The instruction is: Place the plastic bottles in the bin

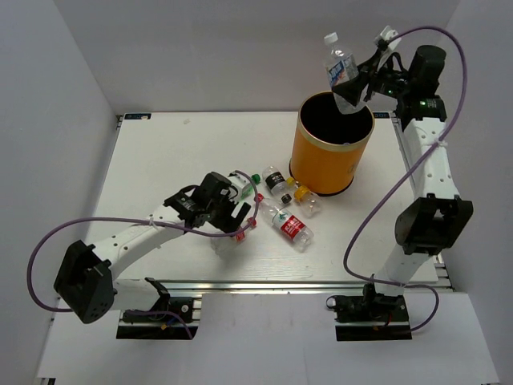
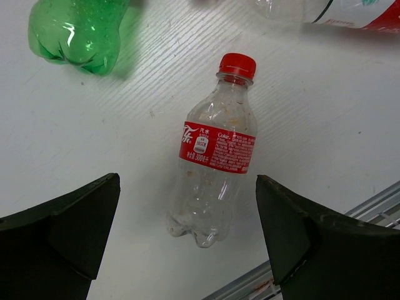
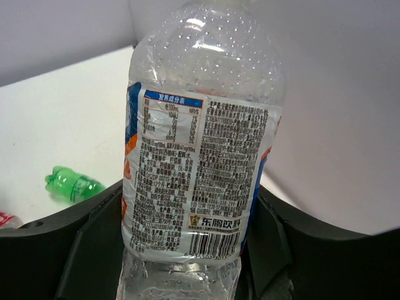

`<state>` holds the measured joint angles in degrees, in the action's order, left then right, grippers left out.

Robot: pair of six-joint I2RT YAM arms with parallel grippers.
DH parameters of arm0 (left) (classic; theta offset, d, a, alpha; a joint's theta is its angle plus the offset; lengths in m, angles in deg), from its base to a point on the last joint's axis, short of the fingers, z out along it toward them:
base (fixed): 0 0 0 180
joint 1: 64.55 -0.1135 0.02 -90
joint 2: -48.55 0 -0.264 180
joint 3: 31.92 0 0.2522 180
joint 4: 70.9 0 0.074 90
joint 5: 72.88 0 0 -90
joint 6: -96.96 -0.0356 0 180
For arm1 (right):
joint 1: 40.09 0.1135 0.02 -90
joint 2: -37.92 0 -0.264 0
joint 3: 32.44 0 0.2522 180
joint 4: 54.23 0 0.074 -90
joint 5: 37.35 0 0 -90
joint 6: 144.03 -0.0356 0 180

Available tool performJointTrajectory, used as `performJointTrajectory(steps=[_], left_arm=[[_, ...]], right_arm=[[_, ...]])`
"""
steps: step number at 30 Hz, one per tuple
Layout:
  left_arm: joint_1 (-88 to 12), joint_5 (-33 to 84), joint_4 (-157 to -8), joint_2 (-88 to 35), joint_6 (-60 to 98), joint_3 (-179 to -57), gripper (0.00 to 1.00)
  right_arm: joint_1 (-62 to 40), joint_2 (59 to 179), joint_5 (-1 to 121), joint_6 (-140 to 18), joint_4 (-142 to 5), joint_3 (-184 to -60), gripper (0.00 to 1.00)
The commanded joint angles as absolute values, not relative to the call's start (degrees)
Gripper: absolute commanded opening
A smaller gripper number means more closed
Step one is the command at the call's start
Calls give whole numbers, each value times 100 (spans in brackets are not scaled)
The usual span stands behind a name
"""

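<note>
While my right gripper (image 1: 355, 90) clamps a clear white-capped plastic bottle (image 3: 200, 156) over the orange cylindrical bin (image 1: 321, 164), my left gripper (image 2: 187, 206) stands open above a red-capped clear bottle (image 2: 215, 156).

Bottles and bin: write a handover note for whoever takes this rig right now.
Right gripper: shut on a white-capped bottle, held over the bin's far rim.
Left gripper: open, above a red-capped bottle lying on the table.
Also on the table: green bottle, red-labelled bottle, black-capped bottle and yellow-capped bottle by the bin.
Done: none visible inside the bin.
Left: release the held one, then bin the other five.
</note>
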<state>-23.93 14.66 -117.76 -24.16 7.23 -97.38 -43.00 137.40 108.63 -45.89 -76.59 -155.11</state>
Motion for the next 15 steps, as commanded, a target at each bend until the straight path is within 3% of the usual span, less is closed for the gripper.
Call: performJointTrajectory(steps=[1,7,11,15], left_arm=[[-2421,1343,-11903,-2510,775,-9868,99],[-2421,1448,-11903,-2765,775,-9868,99],[-2421,1448,-11903,-2879,775,-9868,99],[-2421,1448,-11964,-3055,827,-9868,99]], right_arm=[[-4167,13978,10521,-4429,-8213,-15678,47],[-4070,13909,10196,-3928,-8381,-15141,64],[-4070,13795,10169,-3769,-8425,-14869,90],[-4088,13663,10116,-3716,-8512,-14781,90]])
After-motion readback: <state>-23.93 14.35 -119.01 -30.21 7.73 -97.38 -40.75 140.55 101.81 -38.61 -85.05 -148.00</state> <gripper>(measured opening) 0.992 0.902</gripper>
